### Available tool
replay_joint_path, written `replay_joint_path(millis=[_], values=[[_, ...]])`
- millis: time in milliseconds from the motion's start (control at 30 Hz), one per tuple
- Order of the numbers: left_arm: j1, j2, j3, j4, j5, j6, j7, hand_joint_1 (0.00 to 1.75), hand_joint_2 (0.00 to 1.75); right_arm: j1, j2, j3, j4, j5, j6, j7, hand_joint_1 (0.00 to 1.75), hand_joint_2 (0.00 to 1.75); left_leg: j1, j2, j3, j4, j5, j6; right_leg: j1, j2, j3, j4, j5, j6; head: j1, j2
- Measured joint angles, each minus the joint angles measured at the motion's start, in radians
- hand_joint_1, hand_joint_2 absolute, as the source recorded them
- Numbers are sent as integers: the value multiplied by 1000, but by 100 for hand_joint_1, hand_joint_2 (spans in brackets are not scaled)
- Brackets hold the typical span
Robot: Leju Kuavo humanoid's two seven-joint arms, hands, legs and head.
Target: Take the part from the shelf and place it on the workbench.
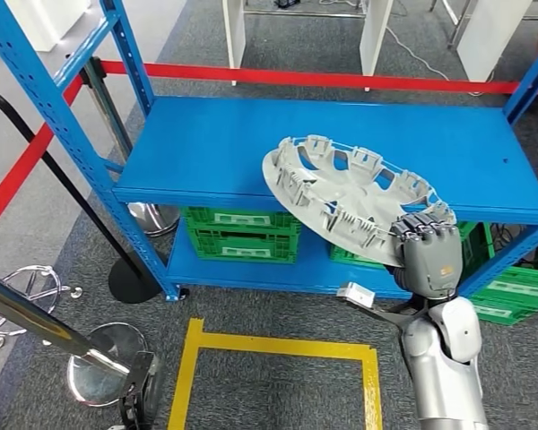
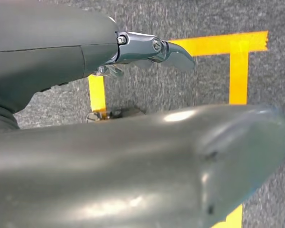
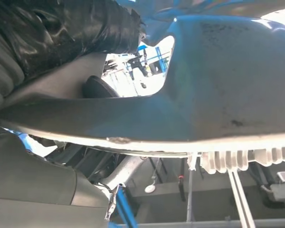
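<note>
The part (image 1: 351,193), a large pale wheel cover with spokes and clips on its back, sits tilted over the front right of the blue shelf (image 1: 205,148), its far edge low near the shelf top and its near edge raised past the shelf front; I judge it is tilted because it is gripped at one side only. The right hand (image 1: 429,255) holds this near rim from below and in front, the fingers (image 1: 420,228) curled over the edge. The right arm rises from below, bent upward at the wrist. The left hand (image 2: 98,57) hangs above the carpet and yellow floor tape (image 2: 238,61); whether its fingers are apart I cannot tell.
</note>
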Motion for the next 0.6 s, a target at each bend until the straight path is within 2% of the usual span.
replay_joint_path(millis=[33,67,100,167,200,233,267,333,367,400,433,500,533,567,600], values=[[1,1,0,0,0,0,0,0,0,0,0,-1,0,0,0,0,175,175,1,0,-7,8,-12,-6,-2,-2,-9,-1,10,-10,-1,0],[1,1,0,0,0,0,0,0,0,-1,1,-1,0,0,0,0,175,175,2,-1,-18,32,-43,-12,-4,-4,-20,-2,21,-19,-3,0],[1,2,0,0,0,0,0,0,0,-2,2,-2,0,0,0,0,175,175,5,-1,-32,78,-90,-18,-6,-6,-31,-3,33,-26,-4,0],[1,1,0,0,-1,-1,0,0,0,-1,3,-2,0,1,0,0,175,175,11,0,-64,215,-183,-28,-6,-7,-62,0,56,-30,-6,0],[1,1,-1,0,-1,-2,0,0,0,-1,3,-3,1,1,0,0,175,175,14,0,-70,271,-204,-32,-5,-7,-78,3,67,-29,-6,0],[1,0,-1,0,-1,-2,0,0,0,0,3,-4,1,2,0,0,175,175,16,0,-64,298,-203,-34,-5,-8,-94,7,76,-27,-7,0],[1,0,-1,-1,-2,-3,0,0,0,0,3,-4,1,2,0,0,175,175,17,0,-39,287,-183,-34,-5,-8,-110,11,84,-25,-7,0],[-2,0,-1,-2,-3,-4,0,0,0,0,3,-6,0,1,0,0,175,175,19,-1,55,169,-142,-28,-5,-7,-136,21,99,-17,-7,0],[-5,0,-1,-3,-5,-5,0,0,0,0,3,-6,-2,0,0,0,175,175,18,-1,108,92,-140,-23,-5,-7,-145,24,107,-12,-6,0],[-7,0,-1,-4,-7,-5,0,0,0,0,3,-7,-5,-1,0,0,175,175,15,-2,145,33,-147,-18,-4,-8,-151,25,115,-6,-6,0],[-9,0,-1,-4,-10,-5,1,0,0,0,3,-7,-8,-3,0,0,175,175,12,-2,164,-3,-156,-12,-4,-9,-154,23,124,-1,-5,0],[-10,0,-1,-5,-16,-3,4,0,0,2,3,-7,-24,-15,0,0,175,175,9,-1,160,-23,-146,-1,-7,-10,-160,14,143,12,-5,0],[-11,-1,-1,-5,-19,-2,9,0,0,4,3,-7,-37,-23,0,0,175,175,9,0,151,-27,-133,7,-8,-9,-167,16,136,16,-5,0],[-12,-1,-1,-5,-21,-2,13,0,0,6,3,-7,-51,-30,0,0,175,175,10,2,140,-31,-118,14,-9,-7,-179,32,111,20,-4,0],[-13,-2,-1,-5,-24,-2,17,0,0,8,3,-7,-64,-35,0,0,175,175,12,3,127,-33,-104,21,-9,-5,-193,69,67,22,-2,0]])
